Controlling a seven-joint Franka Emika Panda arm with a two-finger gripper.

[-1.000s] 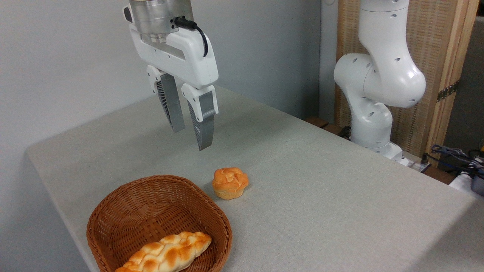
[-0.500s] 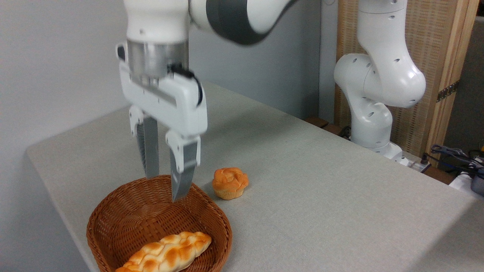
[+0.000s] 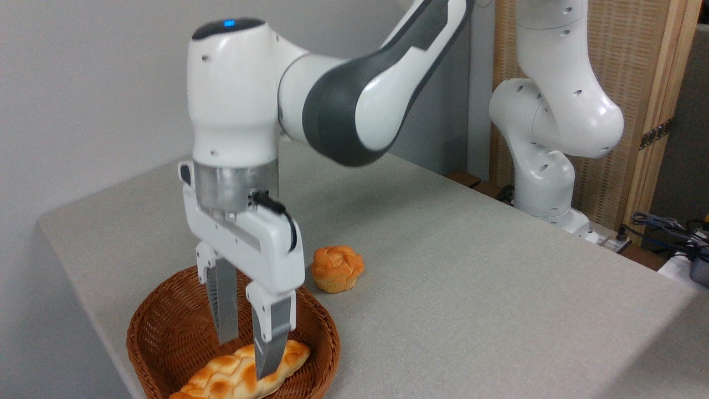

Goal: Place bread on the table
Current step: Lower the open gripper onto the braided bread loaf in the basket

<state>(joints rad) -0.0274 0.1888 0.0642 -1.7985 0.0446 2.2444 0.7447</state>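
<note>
One fixed camera gives me my only view: the gripper point(image 3: 247, 357) points straight down into the wicker basket point(image 3: 166, 332), its jaws apart and straddling the bread point(image 3: 221, 377), one finger behind the loaf and the other in front of it, though I cannot tell whether either touches the crust. Bread lies in the basket's near side, while a small round bun point(image 3: 337, 268) sits on the table point(image 3: 471, 266) just beside the basket's far rim.
</note>
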